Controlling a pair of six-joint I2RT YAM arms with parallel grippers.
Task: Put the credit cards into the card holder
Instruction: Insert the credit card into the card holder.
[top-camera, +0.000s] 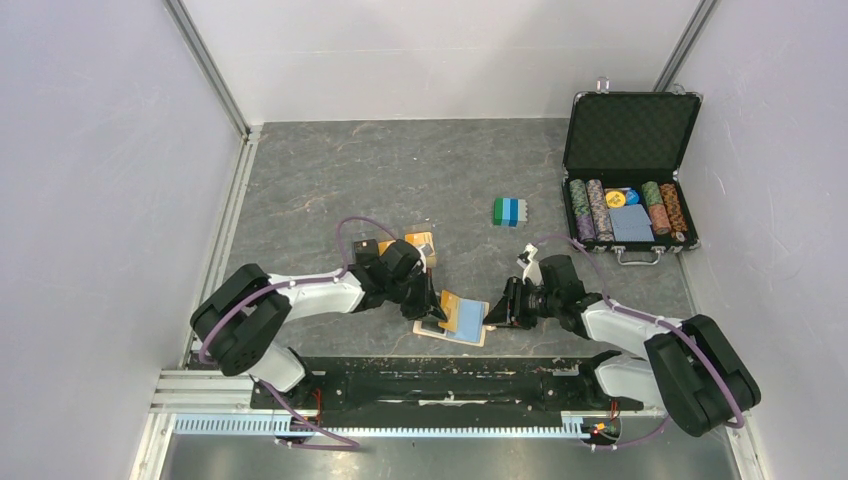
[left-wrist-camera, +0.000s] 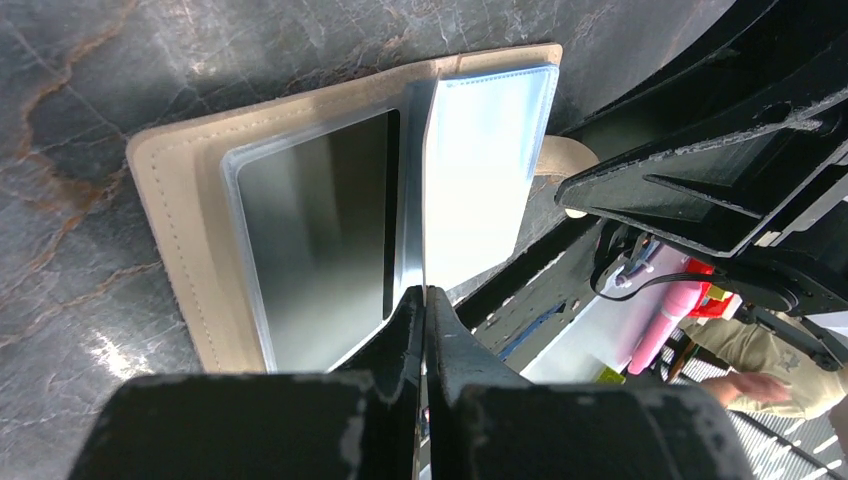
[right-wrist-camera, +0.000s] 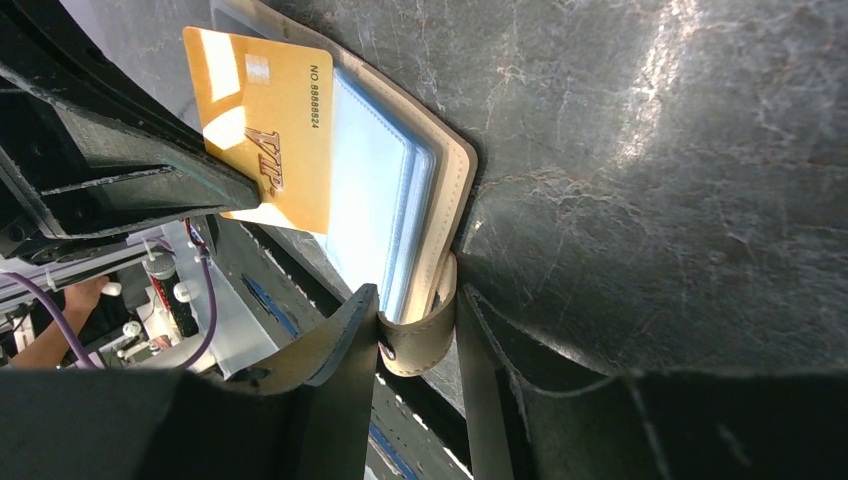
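right wrist: right hand (right-wrist-camera: 415, 305) pinches card holder (right-wrist-camera: 455, 170); left hand (left-wrist-camera: 425, 300) grips gold card (right-wrist-camera: 265, 130)

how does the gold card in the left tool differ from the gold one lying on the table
The held card is pinched by the left tool, tilted over the open holder; the table card lies flat, not gripped. The held card is near the front edge; the table card sits farther back. Both are orange-gold.

The gold card (right-wrist-camera: 262, 125) in the upper left of the right wrist view bore "VIP" in slanted letters and, along one edge, "NO. 8888824".
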